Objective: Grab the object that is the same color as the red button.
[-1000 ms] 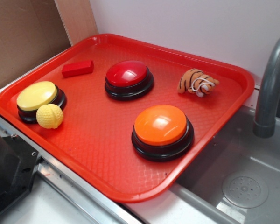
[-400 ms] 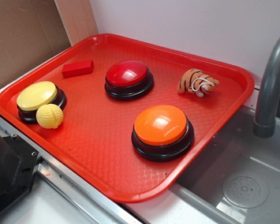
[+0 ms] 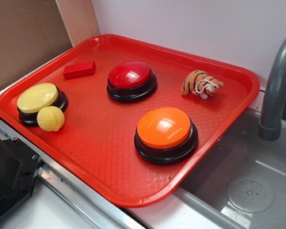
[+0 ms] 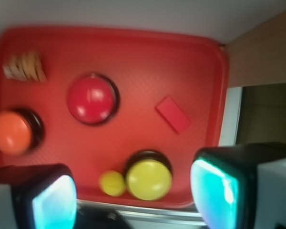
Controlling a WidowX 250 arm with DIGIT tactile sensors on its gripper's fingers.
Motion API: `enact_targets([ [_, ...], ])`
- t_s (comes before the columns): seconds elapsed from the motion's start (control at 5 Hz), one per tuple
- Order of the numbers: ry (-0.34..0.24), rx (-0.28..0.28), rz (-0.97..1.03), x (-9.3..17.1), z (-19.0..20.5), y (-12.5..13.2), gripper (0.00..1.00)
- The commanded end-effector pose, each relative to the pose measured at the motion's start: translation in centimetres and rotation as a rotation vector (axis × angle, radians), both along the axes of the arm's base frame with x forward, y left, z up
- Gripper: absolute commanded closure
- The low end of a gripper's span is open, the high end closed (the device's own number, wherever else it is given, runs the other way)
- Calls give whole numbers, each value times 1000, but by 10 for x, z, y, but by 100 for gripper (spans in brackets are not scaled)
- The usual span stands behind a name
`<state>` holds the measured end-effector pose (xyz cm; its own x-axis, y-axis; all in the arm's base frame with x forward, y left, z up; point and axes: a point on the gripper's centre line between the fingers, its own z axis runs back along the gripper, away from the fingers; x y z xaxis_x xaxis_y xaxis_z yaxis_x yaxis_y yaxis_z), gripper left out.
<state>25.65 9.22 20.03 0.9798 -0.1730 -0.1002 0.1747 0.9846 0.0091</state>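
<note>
One small red block [image 3: 79,69] near tray's [image 3: 133,191] far-left corner: light, stiff, flat; best pinched across narrow width; gripper [image 4: 133,200] spread open.

We see the small flat red block [image 3: 79,69] lying apart from the glossy red button [image 3: 131,80].

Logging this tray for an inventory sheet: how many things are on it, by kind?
Dome buttons: 3 (red button, orange button, yellow button)
Red block: 1
Yellow ball: 1
Tiger plush: 1
Total: 6, all on the red tray.
</note>
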Motion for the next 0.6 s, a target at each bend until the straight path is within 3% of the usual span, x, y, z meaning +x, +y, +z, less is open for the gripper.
enact_targets([
  [0.0, 0, 75, -271, -1, -61, 57, 0],
  [0.2, 14, 30, -314, -14, -84, 65, 0],
  [0.4, 29, 67, -340, -14, -109, 56, 0],
])
